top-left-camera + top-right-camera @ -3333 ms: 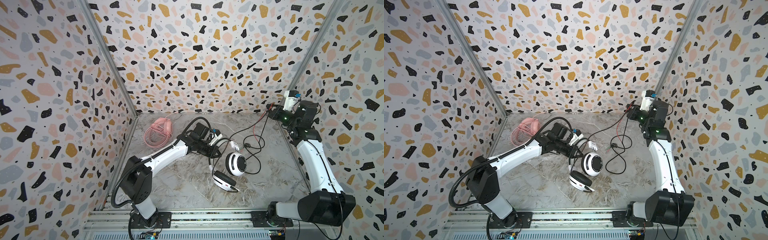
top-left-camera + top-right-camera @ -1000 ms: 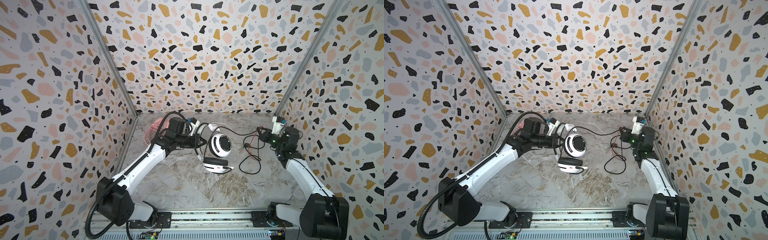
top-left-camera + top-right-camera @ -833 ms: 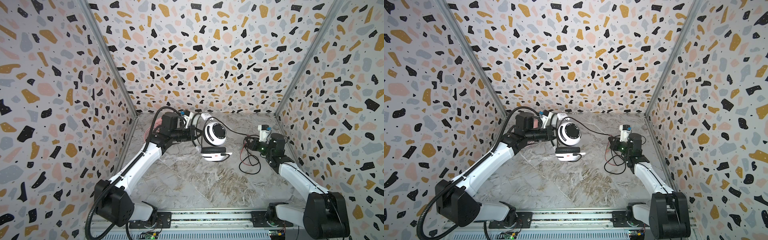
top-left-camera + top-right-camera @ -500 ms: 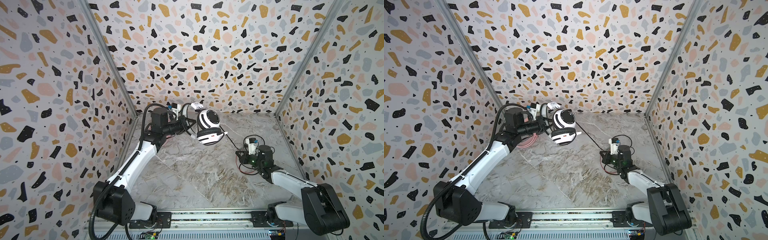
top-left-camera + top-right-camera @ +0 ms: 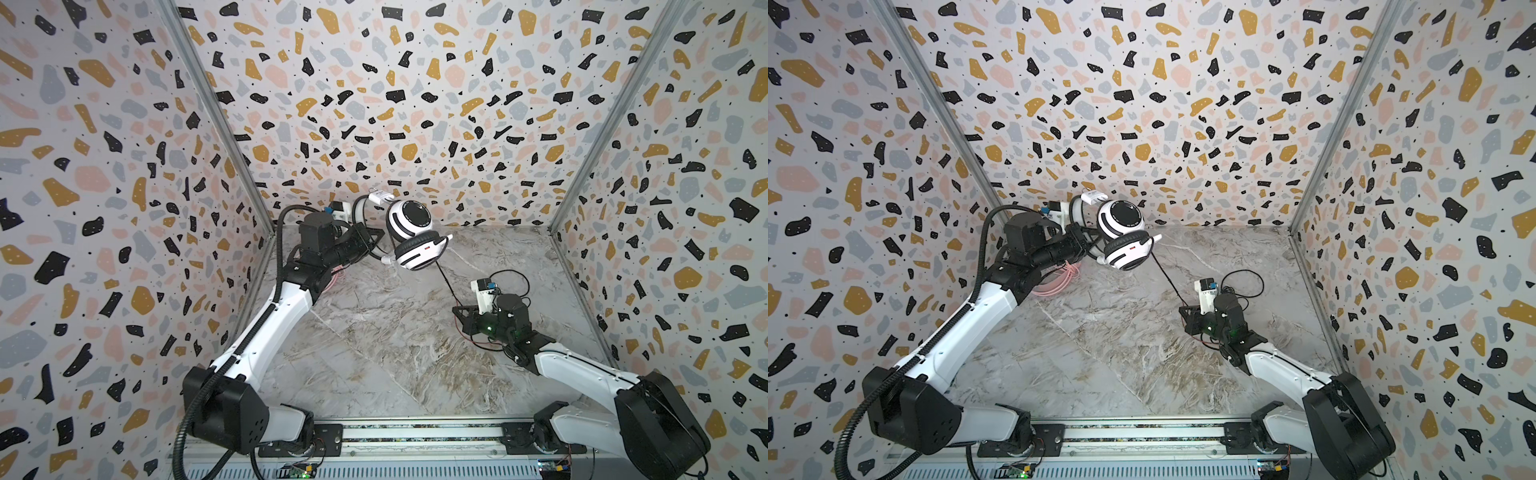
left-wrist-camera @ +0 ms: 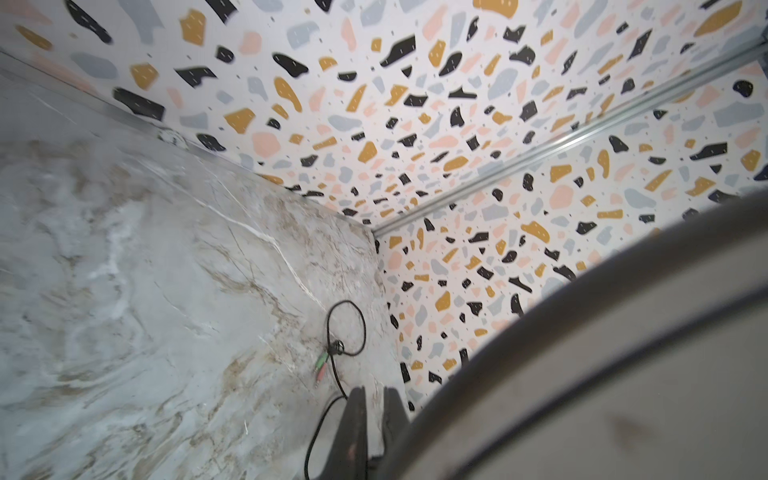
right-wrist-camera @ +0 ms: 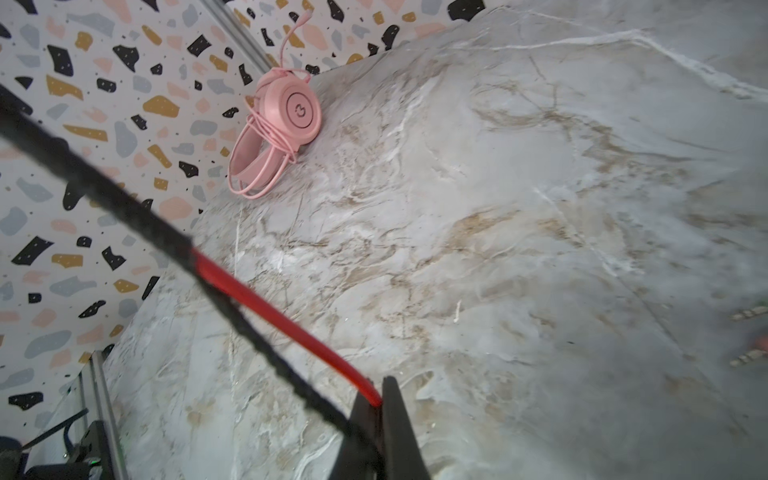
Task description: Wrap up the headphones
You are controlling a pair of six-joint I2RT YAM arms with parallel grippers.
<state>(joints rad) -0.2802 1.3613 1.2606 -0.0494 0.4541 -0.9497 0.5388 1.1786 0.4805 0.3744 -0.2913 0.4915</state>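
two headsets share the surface [image 5: 374,365]. at the far left, by the back corner, the pink headset [image 7: 274,124] lies on its side with its pink cord already looped round the band, so that one looks done. next, the left claw [image 5: 370,239] is closed on the band of the white-and-black headset [image 5: 411,232]. a few seconds ago this headset lay mid-surface, and over the last second it has been carried up and to the back left, so it now hangs in the air near the back wall. its band loops left toward the claw and its two cups stick out to the right, stacked, the upper cup's outer face turned up. from the lower cup the black cord [image 5: 446,280] runs taut, its long axis slanting down to the front right into the right claw [image 5: 457,311]. that claw is pinched shut on the black cord and a red cord [image 7: 282,320], and it has dropped low over the surface. judging by that, the slack is out and winding can start. the plugs [image 6: 321,363] still lie loose further right.
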